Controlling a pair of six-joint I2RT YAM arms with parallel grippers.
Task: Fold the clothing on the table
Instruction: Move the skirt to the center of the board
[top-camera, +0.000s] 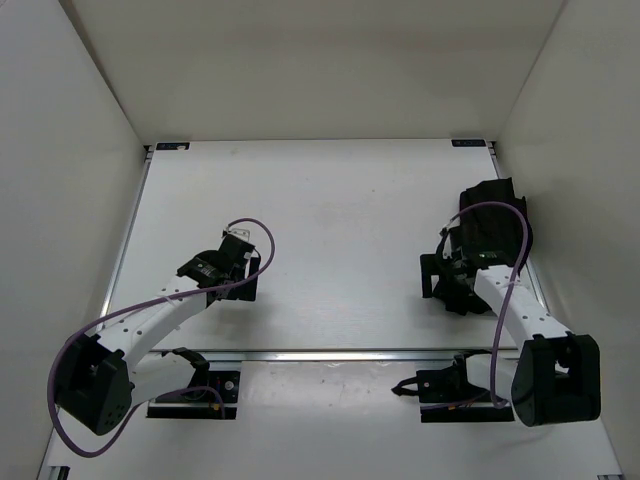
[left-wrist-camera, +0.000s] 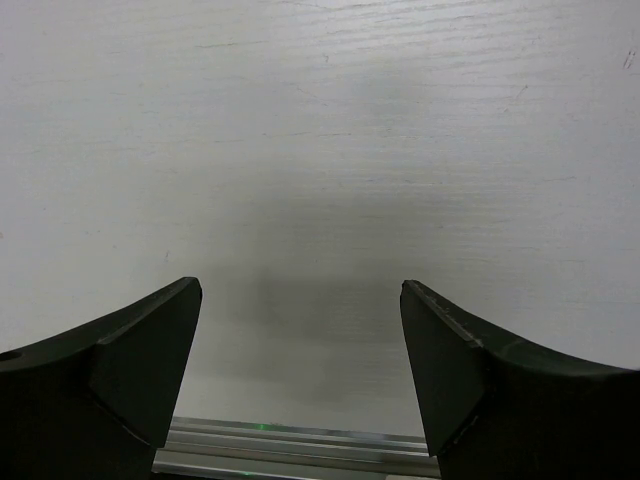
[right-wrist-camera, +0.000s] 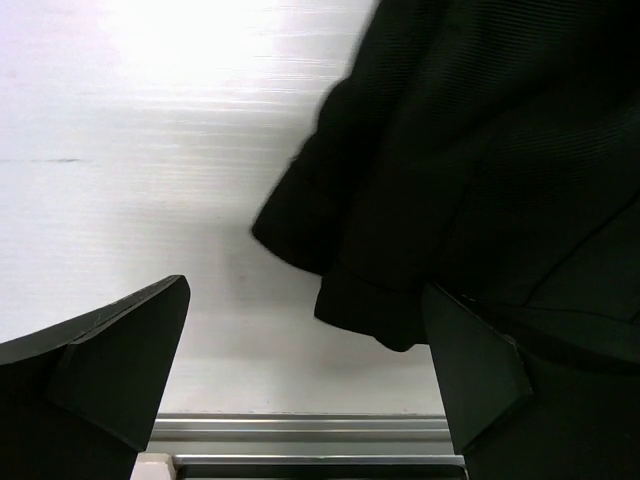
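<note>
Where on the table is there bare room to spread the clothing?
Free: the wide middle of the table, between the left pincer and the right pincer, and the far strip. Crowded: the right edge, where the clothing lies bunched.

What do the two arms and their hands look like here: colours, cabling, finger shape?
The left arm and right arm both have white links and bulky black joint housings. A thin purple cable loops along each. The left hand and right hand are black, each with two broad wedge-shaped fingers tapering toward the tip. No markings are legible.
</note>
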